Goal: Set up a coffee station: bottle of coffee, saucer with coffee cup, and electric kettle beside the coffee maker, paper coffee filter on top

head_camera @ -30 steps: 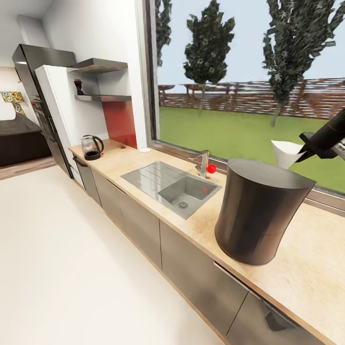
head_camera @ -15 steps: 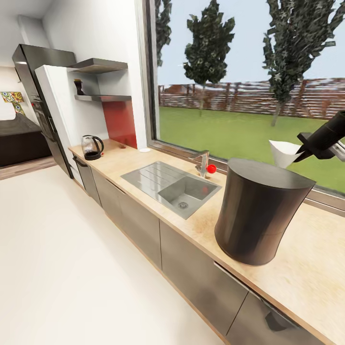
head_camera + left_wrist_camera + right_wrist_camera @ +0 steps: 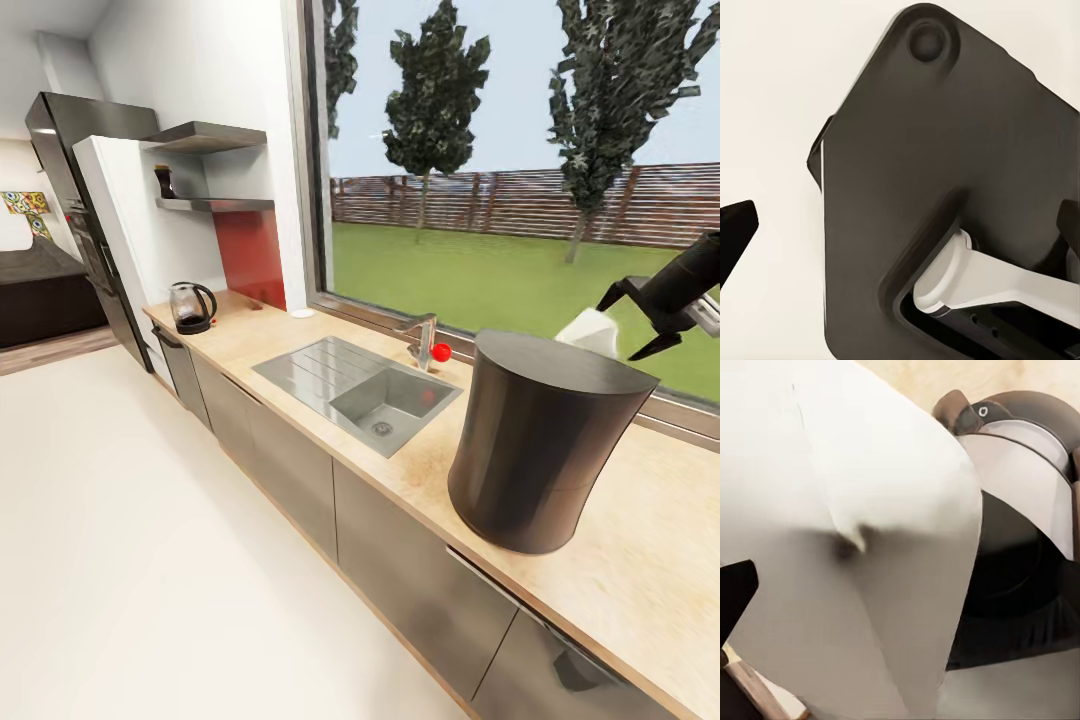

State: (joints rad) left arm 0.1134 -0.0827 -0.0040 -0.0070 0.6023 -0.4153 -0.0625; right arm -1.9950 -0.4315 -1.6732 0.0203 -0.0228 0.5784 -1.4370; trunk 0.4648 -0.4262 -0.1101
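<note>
The coffee maker [image 3: 535,450], a tall dark grey cylinder, stands on the kitchen countertop [image 3: 640,570] at the right. A white paper coffee filter [image 3: 590,334] leans at the far rim of its top. My right gripper [image 3: 616,332] hangs open just behind it, and the filter [image 3: 832,547] lies between its spread fingers without being pinched. The electric kettle [image 3: 190,306] stands at the counter's far left end. The bottle of coffee [image 3: 163,182] sits on the kitchen shelf [image 3: 215,204]. The saucer [image 3: 301,313] lies near the window corner. My left gripper [image 3: 900,232] is open over my own dark body.
A steel sink [image 3: 360,385] with a faucet [image 3: 424,340] and a red knob [image 3: 441,352] lies between kettle and coffee maker. A second shelf [image 3: 205,135] hangs above the first. A tall fridge [image 3: 75,210] stands at the counter's far end. White floor [image 3: 130,560] lies at the left.
My right gripper has opened and let go of the filter. The filter has dropped a little and tipped onto the far rim of the coffee maker's top.
</note>
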